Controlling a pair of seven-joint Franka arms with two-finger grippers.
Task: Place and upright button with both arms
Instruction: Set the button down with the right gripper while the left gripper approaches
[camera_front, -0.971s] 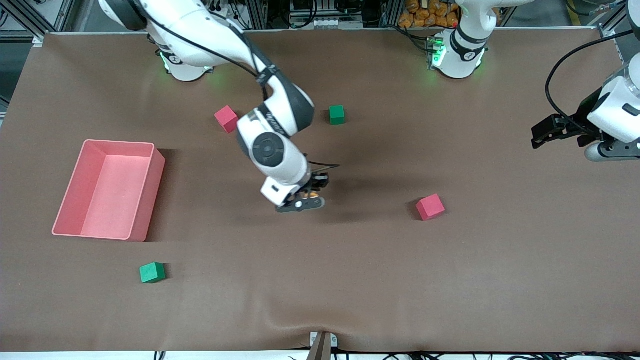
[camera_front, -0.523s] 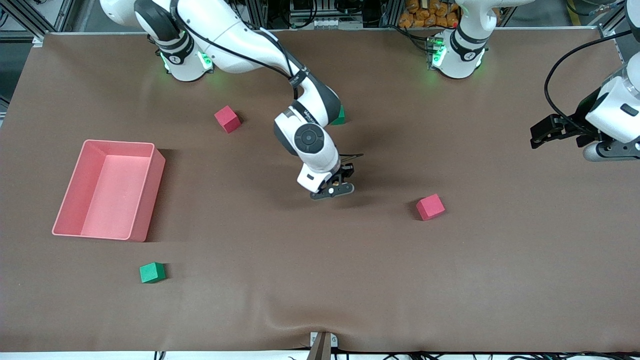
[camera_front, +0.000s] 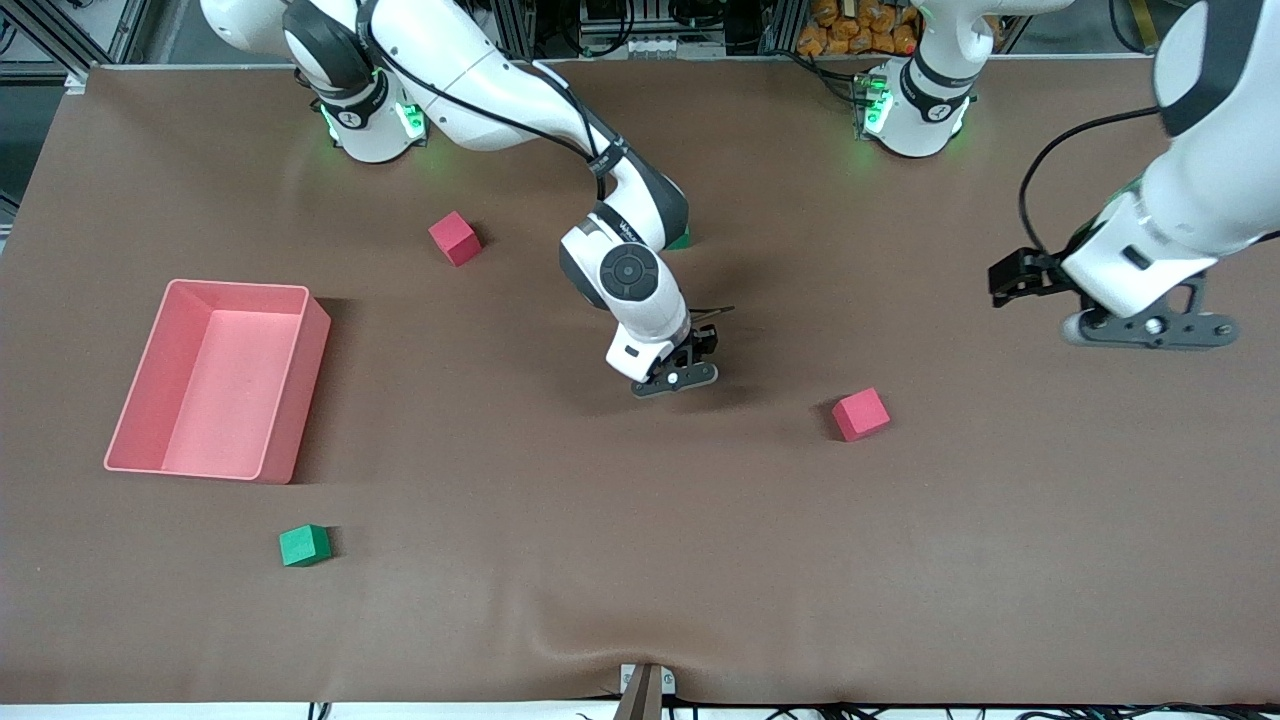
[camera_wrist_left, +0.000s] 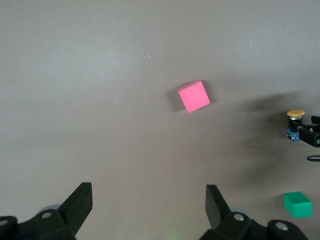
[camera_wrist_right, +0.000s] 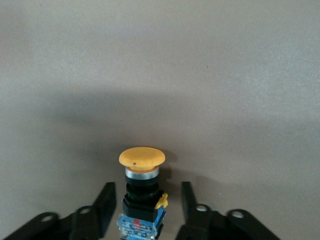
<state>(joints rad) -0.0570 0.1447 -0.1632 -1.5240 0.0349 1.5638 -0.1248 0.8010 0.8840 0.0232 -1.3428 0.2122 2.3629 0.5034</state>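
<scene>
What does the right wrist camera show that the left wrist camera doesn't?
Only the right wrist view shows the right gripper with its fingers either side of the button, close up. Only the left wrist view shows the left gripper open over bare table, a red cube and a green cube. Both show the button and the brown table.

No readable text here. The right arm (camera_front: 560, 100) and left arm (camera_front: 1190, 190) carry small dark markings on their white links, possibly a maker's name, but the letters cannot be made out.
</scene>
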